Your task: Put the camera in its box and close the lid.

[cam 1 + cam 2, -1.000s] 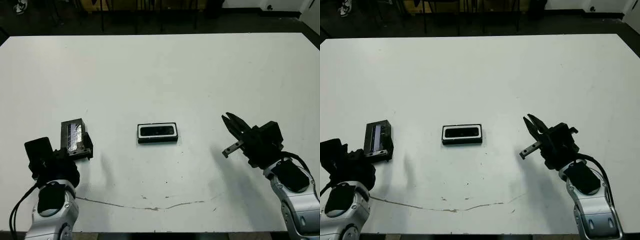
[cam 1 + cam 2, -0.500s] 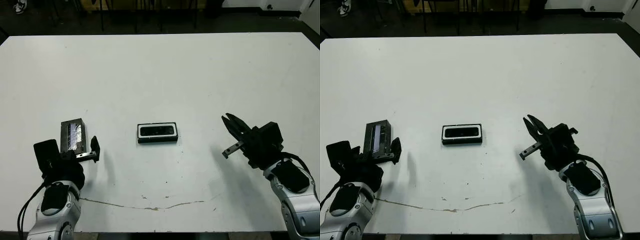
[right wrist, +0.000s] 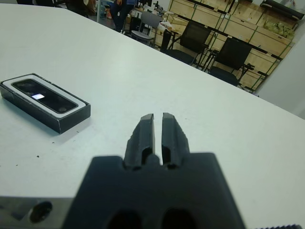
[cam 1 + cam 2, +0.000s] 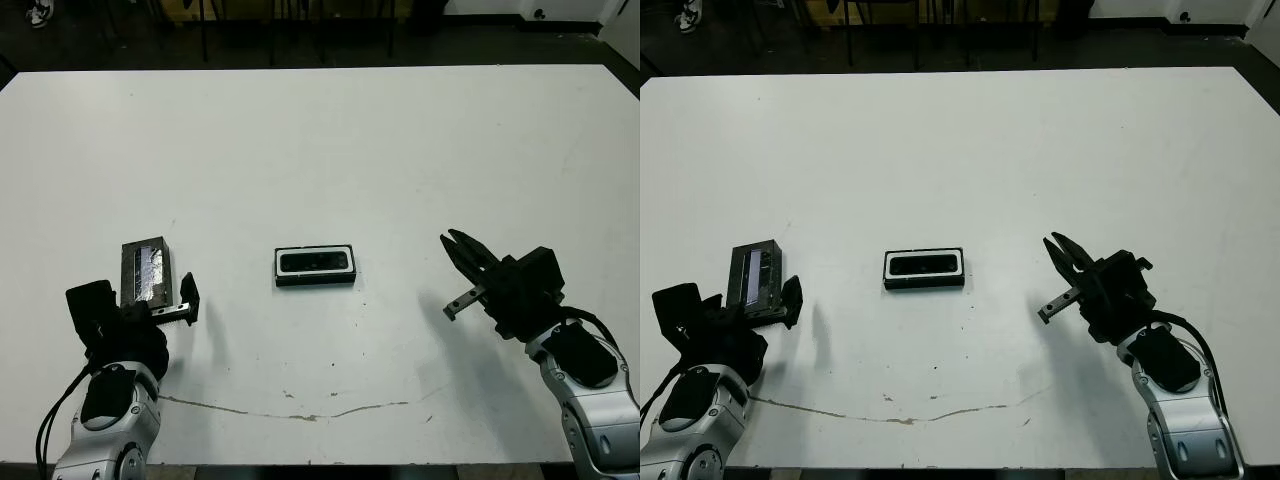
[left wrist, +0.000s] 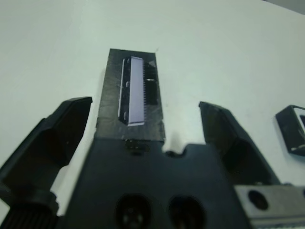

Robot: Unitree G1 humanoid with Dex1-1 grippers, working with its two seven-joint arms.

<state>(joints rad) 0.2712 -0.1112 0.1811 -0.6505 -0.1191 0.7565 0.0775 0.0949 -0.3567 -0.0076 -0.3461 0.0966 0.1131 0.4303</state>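
Note:
The box (image 4: 316, 279) sits mid-table, a black tray with white lining, and the camera (image 4: 316, 262) lies flat inside it as a slim black bar. Both also show in the right wrist view: box (image 3: 64, 118), camera (image 3: 44, 96). The lid (image 4: 146, 270) lies on the table at the left, greyish face up. My left gripper (image 4: 160, 306) is open just in front of the lid. In the left wrist view, the lid (image 5: 136, 90) has its near end between the spread fingers (image 5: 62, 129) without touching them. My right gripper (image 4: 457, 241) is shut and empty, off to the right of the box, pointing past it.
A thin dark crack line (image 4: 300, 412) runs across the table (image 4: 330, 140) near its front edge. Beyond the far edge, the right wrist view shows black chairs (image 3: 190, 36) and wooden crates.
One second ago my left gripper held the lid tilted off the table. It has since opened and drawn back slightly, leaving the lid flat. The right gripper has barely shifted.

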